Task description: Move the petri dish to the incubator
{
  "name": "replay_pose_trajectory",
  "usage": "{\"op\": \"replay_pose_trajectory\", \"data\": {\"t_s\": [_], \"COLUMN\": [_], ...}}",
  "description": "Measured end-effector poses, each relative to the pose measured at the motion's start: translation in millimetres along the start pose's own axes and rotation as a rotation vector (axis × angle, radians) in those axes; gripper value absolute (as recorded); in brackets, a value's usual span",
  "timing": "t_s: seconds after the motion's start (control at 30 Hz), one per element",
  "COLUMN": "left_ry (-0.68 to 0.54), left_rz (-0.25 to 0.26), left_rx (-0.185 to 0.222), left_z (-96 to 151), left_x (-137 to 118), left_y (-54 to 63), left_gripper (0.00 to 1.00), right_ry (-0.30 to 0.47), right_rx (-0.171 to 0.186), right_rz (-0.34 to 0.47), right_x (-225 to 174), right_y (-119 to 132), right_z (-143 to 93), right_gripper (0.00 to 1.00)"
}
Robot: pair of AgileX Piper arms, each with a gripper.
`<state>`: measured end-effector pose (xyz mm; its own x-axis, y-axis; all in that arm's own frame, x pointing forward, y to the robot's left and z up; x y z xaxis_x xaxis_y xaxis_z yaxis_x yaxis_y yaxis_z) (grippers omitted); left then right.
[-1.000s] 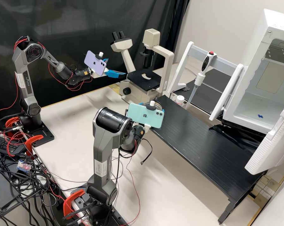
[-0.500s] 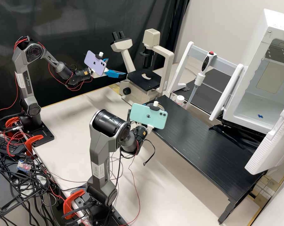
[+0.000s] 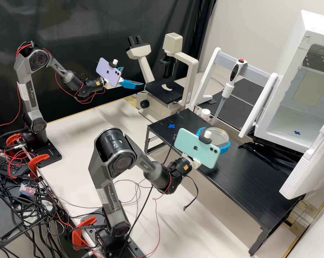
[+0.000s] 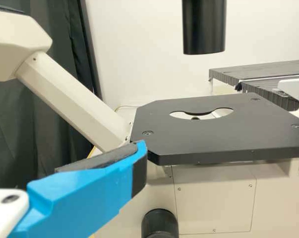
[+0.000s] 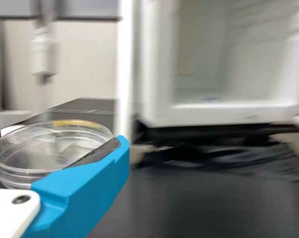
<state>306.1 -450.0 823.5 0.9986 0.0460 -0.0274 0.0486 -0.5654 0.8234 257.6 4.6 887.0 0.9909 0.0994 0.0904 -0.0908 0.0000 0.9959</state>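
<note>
Clasping the petri dish (image 5: 50,148): the right gripper (image 3: 217,135) has its blue fingers pressed to opposite sides of it, the dish roughly level above the black stand (image 3: 237,179); a side hold seems meant to leave the underside free for setting down.

Stand's blue cross (image 3: 171,126): at the end nearer the microscope (image 3: 144,62); likely a mark for the dish's starting place.

Incubator (image 3: 319,30): its door (image 3: 309,168) stands open, so the dish can go in with one arm; the inner blue cross (image 3: 297,132) lies on the chamber floor, probably to show where it belongs.

Left gripper (image 3: 133,76): fingers spread, nothing between them, near the microscope's stage (image 4: 204,141); that place, I judge, leaves the other arm room to work.

Pipette (image 3: 233,73): hung tip down on the white rack (image 3: 257,70), which keeps its tip off the bench; the dish should pass well clear of it.

Way into the chamber: perhaps half the job remains; the next move calls for lining up with the opening, entering level, lowering onto the cross and letting go; the front sill could catch the dish, and smooth plastic may slip if tilted.
</note>
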Motion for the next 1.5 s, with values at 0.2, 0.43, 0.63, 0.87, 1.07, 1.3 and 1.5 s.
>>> {"op": "replay_pose_trajectory", "data": {"t_s": [0.2, 0.43, 0.63, 0.87, 1.07, 1.3, 1.5], "left_ry": [0.000, 0.000, 0.000, 0.000, 0.000, 0.000, 0.000], "left_rz": [0.000, 0.000, 0.000, 0.000, 0.000, 0.000, 0.000], "left_rx": [0.000, 0.000, 0.000, 0.000, 0.000, 0.000, 0.000], "left_z": [0.0, 0.0, 0.0, 0.0, 0.0, 0.0, 0.0], "left_x": [0.0, 0.0, 0.0, 0.0, 0.0, 0.0, 0.0], "left_y": [0.0, 0.0, 0.0, 0.0, 0.0, 0.0, 0.0], "left_gripper": [1.00, 1.00, 1.00, 1.00, 1.00, 1.00, 1.00], "right_ry": [-0.029, -0.098, -0.174, -0.203, -0.218, -0.262, -0.299], "right_rx": [-0.021, -0.026, 0.007, 0.013, 0.035, 0.006, -0.020], "right_rz": [0.087, 0.109, 0.090, 0.081, 0.080, 0.043, 0.040], "right_x": [27.1, 75.4, 117.1, 162.0, 200.8, 240.7, 262.7], "right_y": [34.4, 65.1, 79.4, 90.6, 98.2, 97.0, 91.9], "right_z": [17.7, 35.5, 45.7, 43.7, 38.6, 39.3, 43.7], "right_gripper": [0.00, 0.00, 0.00, 0.00, 0.00, 0.00, 0.00]}}
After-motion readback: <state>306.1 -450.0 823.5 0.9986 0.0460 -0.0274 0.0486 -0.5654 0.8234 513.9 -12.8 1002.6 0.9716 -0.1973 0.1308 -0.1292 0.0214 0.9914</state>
